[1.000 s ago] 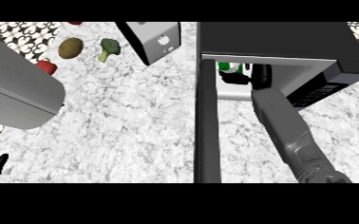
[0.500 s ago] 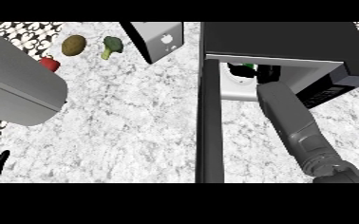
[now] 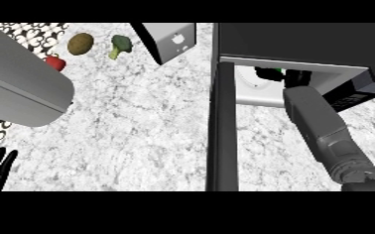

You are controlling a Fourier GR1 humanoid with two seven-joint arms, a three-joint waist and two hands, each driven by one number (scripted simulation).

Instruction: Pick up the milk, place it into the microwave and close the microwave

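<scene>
The microwave [image 3: 293, 39] stands at the right with its dark door [image 3: 222, 129] swung open toward me. My right forearm reaches into the cavity over the white turntable [image 3: 253, 87]. My right hand [image 3: 293, 78] is inside, curled round the milk [image 3: 278, 71], of which only a small green patch shows. The microwave's top edge hides the rest of the carton and most of the hand. At the lower left edge my left hand [image 3: 6, 161] rests open, fingers up.
A grey box with a white face [image 3: 172, 39] stands left of the microwave. A potato [image 3: 81, 43], broccoli [image 3: 119, 43] and a red vegetable [image 3: 55, 62] lie at the back left. A large grey rounded object [image 3: 29, 94] fills the left side.
My right arm has pushed further into the microwave, carrying the milk deeper; less of the carton shows now. The left hand has come further into view.
</scene>
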